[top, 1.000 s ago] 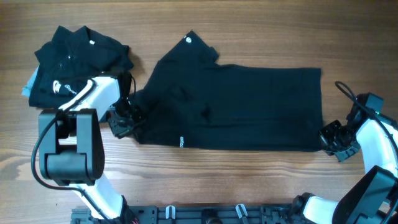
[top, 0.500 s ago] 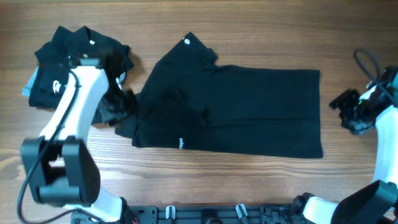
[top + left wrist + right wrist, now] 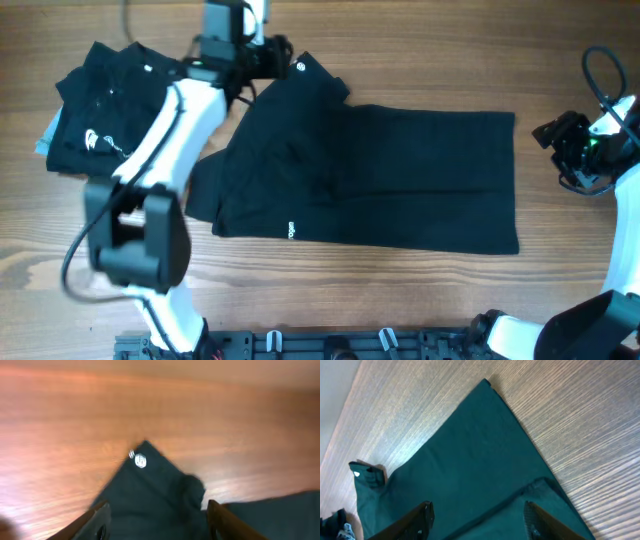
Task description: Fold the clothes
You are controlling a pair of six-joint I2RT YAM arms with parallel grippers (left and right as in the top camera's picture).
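One black shirt (image 3: 400, 175) lies flat across the middle of the table, folded lengthwise. Its collar corner with a small white label (image 3: 302, 66) points to the far left. My left gripper (image 3: 275, 55) hovers open just beside that corner; in the left wrist view the label (image 3: 140, 461) shows ahead of the left gripper (image 3: 157, 522), with dark cloth below and nothing between the fingers. My right gripper (image 3: 552, 135) is open, off the shirt's right edge. In the right wrist view the right gripper (image 3: 477, 520) looks down on the shirt's hem corner (image 3: 485, 382). A second black shirt (image 3: 125, 105) sits folded at far left.
A pale blue edge (image 3: 44, 140) peeks out under the folded shirt at far left. A black rail (image 3: 330, 345) runs along the table's near edge. Bare wood (image 3: 420, 50) shows behind the spread shirt.
Both grippers opened and let go of the shirt's near corners. The left arm swung to the far side by the collar corner. The right arm lifted back off the right edge.
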